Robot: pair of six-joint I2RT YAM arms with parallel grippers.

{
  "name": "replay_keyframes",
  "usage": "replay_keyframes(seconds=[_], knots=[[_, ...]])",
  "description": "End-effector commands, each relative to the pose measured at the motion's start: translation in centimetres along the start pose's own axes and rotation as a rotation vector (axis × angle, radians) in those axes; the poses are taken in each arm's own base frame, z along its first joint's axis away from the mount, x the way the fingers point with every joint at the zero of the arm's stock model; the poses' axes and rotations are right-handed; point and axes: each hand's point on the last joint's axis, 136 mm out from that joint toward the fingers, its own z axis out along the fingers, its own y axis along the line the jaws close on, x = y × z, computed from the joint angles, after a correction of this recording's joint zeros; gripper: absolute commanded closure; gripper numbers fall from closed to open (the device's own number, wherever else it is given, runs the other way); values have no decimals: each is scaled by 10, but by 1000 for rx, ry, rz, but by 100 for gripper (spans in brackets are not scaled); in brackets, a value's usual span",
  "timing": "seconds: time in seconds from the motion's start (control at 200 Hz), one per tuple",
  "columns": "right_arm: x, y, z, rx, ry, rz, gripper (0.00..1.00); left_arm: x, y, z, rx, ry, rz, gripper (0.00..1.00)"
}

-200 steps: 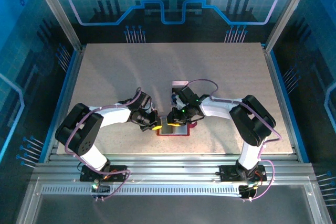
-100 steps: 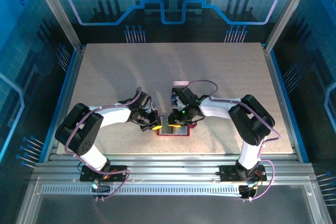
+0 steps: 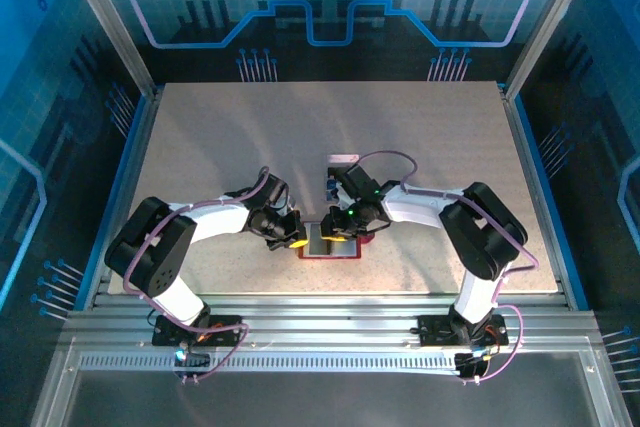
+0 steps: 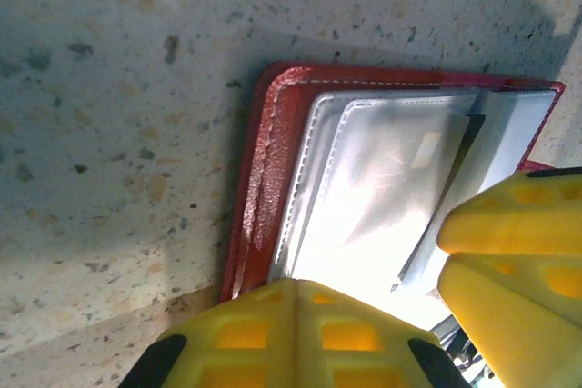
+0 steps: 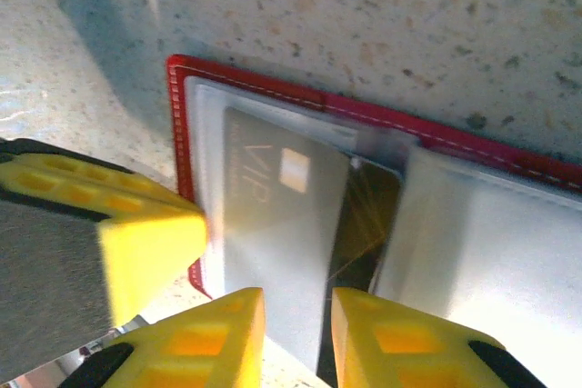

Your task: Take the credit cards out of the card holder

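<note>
The red card holder (image 3: 330, 255) lies open on the table between the two grippers. In the left wrist view its red edge (image 4: 262, 161) and clear pockets show, and my left gripper (image 4: 296, 302) is shut, tips down on the holder's near edge with nothing between them. In the right wrist view a grey card (image 5: 273, 215) marked VIP sticks out of a clear pocket over a dark card (image 5: 368, 224). My right gripper (image 5: 298, 333) stands slightly open, its tips over the grey card's lower edge. A pale pinkish card (image 3: 343, 159) lies on the table behind the right gripper.
The speckled table (image 3: 420, 137) stretches wide behind and beside the holder. A small blue thing (image 3: 328, 187) sits by the right wrist. The left gripper's yellow finger (image 5: 136, 233) crowds the holder's left edge in the right wrist view. Metal rails run along the near edge.
</note>
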Motion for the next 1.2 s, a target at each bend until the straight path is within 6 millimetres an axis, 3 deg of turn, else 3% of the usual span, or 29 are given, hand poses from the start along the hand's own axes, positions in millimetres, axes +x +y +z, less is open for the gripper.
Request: replay_keyframes(seconds=[0.0,0.195,0.51,0.955,1.196], knots=[[0,11,-10,-44,-20,-3,74,-2,-13,-10,2,-13,46,98],[4,-1,-10,-20,-8,22,74,-2,-25,-10,-7,-7,83,98],[8,-11,-5,-10,8,39,74,0,-12,3,-76,20,86,98],[7,-13,0,-20,20,45,74,2,0,5,-163,21,111,99],[10,-19,6,-19,32,59,74,3,-3,1,-166,8,120,100]])
